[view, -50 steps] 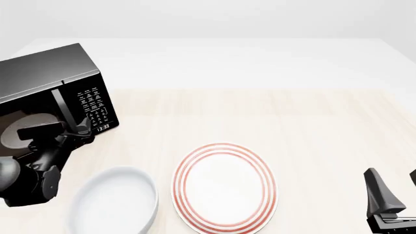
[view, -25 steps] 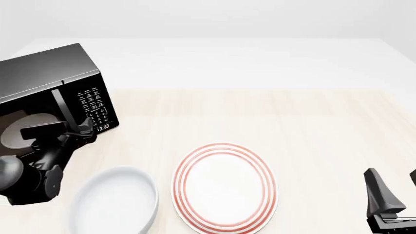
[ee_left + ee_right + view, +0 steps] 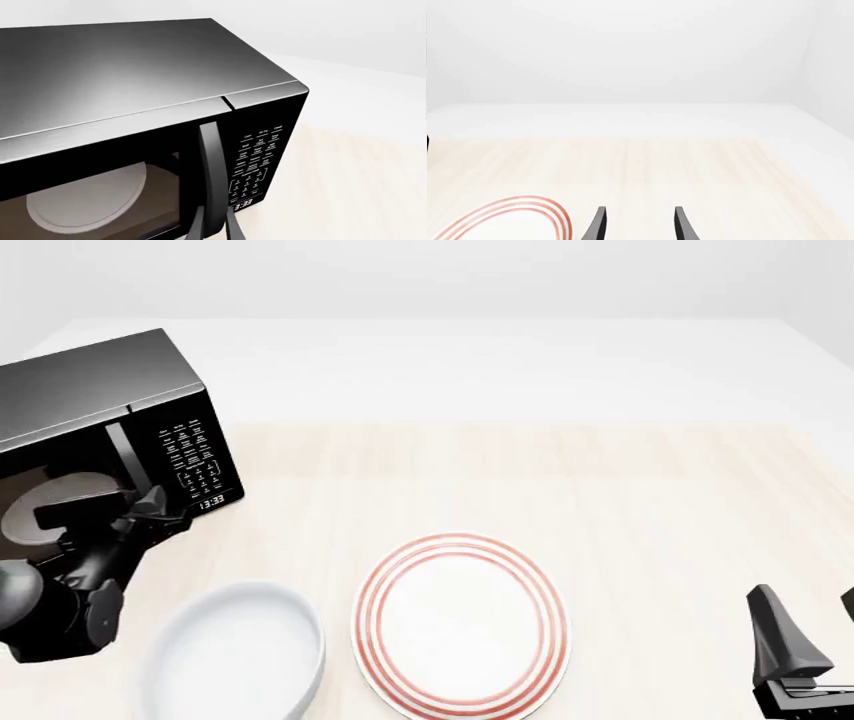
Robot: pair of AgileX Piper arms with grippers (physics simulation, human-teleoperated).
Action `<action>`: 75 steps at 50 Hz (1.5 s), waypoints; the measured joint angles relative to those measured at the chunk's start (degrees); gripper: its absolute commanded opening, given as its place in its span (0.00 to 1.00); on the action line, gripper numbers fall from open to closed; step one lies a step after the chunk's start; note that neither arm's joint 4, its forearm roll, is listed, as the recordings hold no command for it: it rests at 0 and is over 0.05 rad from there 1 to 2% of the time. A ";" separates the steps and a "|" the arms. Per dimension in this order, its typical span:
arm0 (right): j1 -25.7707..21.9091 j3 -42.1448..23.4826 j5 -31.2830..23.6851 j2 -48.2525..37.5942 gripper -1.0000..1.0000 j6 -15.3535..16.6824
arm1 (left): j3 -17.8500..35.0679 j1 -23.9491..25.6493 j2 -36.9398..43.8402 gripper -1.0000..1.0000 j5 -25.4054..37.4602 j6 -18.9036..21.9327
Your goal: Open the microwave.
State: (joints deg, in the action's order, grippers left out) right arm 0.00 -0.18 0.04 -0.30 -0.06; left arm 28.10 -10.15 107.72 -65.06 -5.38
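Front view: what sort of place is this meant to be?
Probably a simulated kitchen tabletop: a black microwave stands on a pale wooden table, with a red-ringed plate and a white bowl nearby.

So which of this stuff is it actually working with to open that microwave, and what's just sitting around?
In the job:
- microwave, door shut
- its vertical bar handle
- left gripper, fingers either side of the handle

Just lying about:
- white bowl
- red-ringed plate
- right gripper, open, idle

Both arms are glossy black all over. Left pincer (image 3: 158,508) sits on a chunky, rounded black wrist; right pincer (image 3: 637,225) has slim tapered black fingers (image 3: 598,225) with a wedge-shaped housing.
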 measured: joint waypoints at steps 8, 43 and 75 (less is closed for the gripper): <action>0.00 0.00 0.00 0.00 1.00 0.00 | 0.15 -0.34 0.07 0.00 0.09 -0.08; 0.00 0.00 0.00 0.00 1.00 0.00 | -3.94 2.12 -5.54 0.00 4.88 2.88; 0.00 0.00 0.00 0.00 1.00 0.00 | -12.10 3.72 -13.52 0.00 7.35 4.57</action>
State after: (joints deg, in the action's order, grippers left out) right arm 0.00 -0.18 0.05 -0.30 -0.07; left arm 16.00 -6.43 94.20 -57.71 -0.80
